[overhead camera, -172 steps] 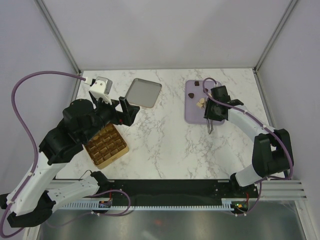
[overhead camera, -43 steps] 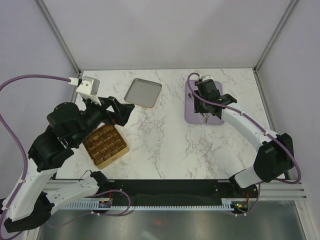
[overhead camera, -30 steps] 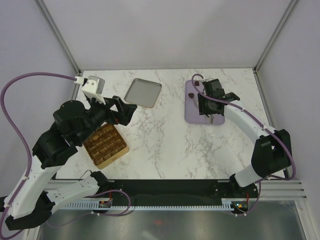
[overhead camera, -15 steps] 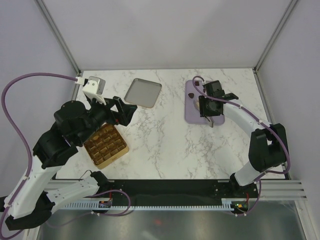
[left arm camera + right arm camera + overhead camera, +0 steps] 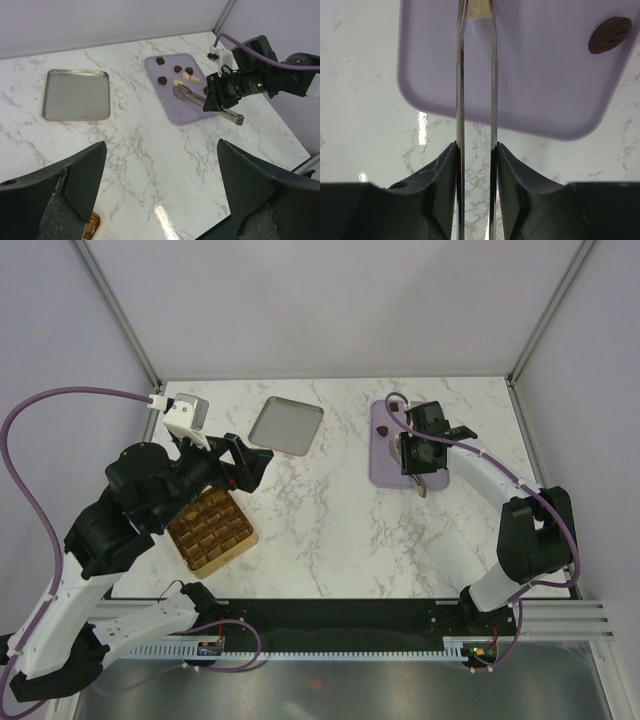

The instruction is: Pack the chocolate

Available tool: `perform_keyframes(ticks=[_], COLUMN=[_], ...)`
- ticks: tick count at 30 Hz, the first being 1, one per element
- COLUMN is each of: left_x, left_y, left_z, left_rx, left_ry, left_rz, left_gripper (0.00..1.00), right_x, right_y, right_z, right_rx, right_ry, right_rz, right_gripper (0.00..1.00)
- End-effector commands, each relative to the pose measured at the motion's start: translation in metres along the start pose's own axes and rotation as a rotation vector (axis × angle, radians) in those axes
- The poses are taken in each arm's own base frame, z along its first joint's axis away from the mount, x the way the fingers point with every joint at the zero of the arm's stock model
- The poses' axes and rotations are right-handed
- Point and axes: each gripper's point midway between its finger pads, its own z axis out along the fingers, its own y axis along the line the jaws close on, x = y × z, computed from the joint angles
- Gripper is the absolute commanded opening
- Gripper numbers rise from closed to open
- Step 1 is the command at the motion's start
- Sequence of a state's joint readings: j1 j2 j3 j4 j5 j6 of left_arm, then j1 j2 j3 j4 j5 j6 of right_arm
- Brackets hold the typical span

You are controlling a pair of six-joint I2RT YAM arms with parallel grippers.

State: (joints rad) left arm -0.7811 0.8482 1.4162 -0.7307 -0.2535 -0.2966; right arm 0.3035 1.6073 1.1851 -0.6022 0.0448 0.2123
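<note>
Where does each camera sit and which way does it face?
Top external: overhead behind the robot, facing down at the table; left gripper and right gripper show.
Left wrist: facing across to the lilac tray and right gripper; own open fingers below.
Right wrist: facing along the held tongs to the tray's edge; own fingers below.
Shared: all three show the tray.
</note>
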Motion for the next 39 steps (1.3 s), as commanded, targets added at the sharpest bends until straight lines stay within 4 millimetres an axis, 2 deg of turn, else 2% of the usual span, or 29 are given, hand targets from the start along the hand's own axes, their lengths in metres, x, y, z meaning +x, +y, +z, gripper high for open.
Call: perform_keyframes(ticks=[1, 7, 11, 16, 20, 26, 27, 29, 30, 32, 33, 35, 36, 37, 39], left_x=[-0.010, -0.014, -0.017, -0.024, -0.029, -0.040, -0.043, -0.046, -0.049, -0.052, -0.053, -0.055, -0.057, -0.057, -0.057], left_y=[-0.002, -0.003, -0.003, -0.006, -0.007, -0.010, -0.011, -0.012, -0.013, -0.014, -0.014, -0.015, -0.015, -0.015, -0.016], left_z=[-0.001, -0.002, -0.002, -0.003, -0.004, -0.010, -0.012, -0.016, -0.019, -0.023, -0.025, -0.028, -0.032, -0.033, -0.035], left_rx=[0.012, 0.015, 0.013, 0.021, 0.022, 0.038, 0.043, 0.052, 0.058, 0.069, 0.071, 0.079, 0.083, 0.087, 0.091], left_ry=[-0.031, -0.041, -0.046, -0.056, -0.066, -0.093, -0.102, -0.110, -0.118, -0.131, -0.134, -0.142, -0.150, -0.152, -0.155], left_rz=[0.015, 0.019, 0.026, 0.027, 0.025, 0.017, 0.014, 0.006, 0.002, -0.010, -0.014, -0.022, -0.026, -0.028, -0.032], left_gripper=[1.00, 1.00, 1.00, 1.00, 1.00, 1.00, 1.00, 1.00, 1.00, 1.00, 1.00, 1.00, 1.00, 1.00, 1.00], right_x=[-0.005, -0.009, -0.017, -0.025, -0.032, -0.044, -0.045, -0.046, -0.045, -0.046, -0.043, -0.045, -0.038, -0.042, -0.031], right_y=[0.000, 0.003, 0.012, 0.030, 0.058, 0.122, 0.142, 0.165, 0.188, 0.212, 0.233, 0.255, 0.273, 0.285, 0.311], right_z=[-0.007, -0.009, -0.019, -0.034, -0.048, -0.071, -0.075, -0.079, -0.083, -0.087, -0.089, -0.096, -0.094, -0.100, -0.096], right_rx=[-0.008, -0.016, -0.048, -0.089, -0.160, -0.319, -0.369, -0.429, -0.487, -0.544, -0.585, -0.628, -0.655, -0.679, -0.709], right_ry=[-0.022, -0.024, -0.052, -0.086, -0.115, -0.182, -0.196, -0.213, -0.219, -0.231, -0.235, -0.256, -0.249, -0.261, -0.242], right_rz=[-0.003, 0.000, 0.010, 0.018, 0.011, 0.008, -0.009, -0.014, -0.012, -0.015, -0.027, -0.038, -0.062, -0.064, -0.098], right_gripper=[0.41, 0.37, 0.36, 0.33, 0.31, 0.30, 0.30, 0.30, 0.30, 0.30, 0.30, 0.30, 0.30, 0.30, 0.30])
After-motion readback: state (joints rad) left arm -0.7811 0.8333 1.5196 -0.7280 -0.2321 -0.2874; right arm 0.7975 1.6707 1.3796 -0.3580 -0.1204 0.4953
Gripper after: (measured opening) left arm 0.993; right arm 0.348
